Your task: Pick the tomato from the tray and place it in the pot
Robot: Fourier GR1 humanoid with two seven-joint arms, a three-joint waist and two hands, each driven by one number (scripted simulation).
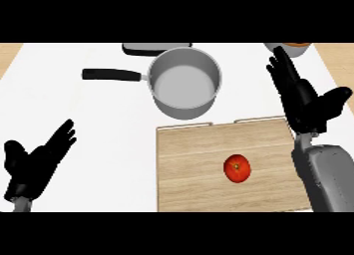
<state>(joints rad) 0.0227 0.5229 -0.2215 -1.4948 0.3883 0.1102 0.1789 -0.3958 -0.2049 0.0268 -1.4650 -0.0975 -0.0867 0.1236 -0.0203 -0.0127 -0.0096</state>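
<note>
A red tomato lies on the wooden tray at the lower middle of the head view. Beyond the tray's far edge stands a grey steel pot with a black handle pointing left; nothing shows inside it. My right hand is open over the tray's far right corner, fingers stretched away from me, up and to the right of the tomato and to the right of the pot. My left hand rests open at the lower left, well away from the tray.
A dark flat object lies at the far edge behind the pot. Part of an orange-and-white container shows at the far right, just past my right hand's fingertips. Wooden flooring borders the white counter on both sides.
</note>
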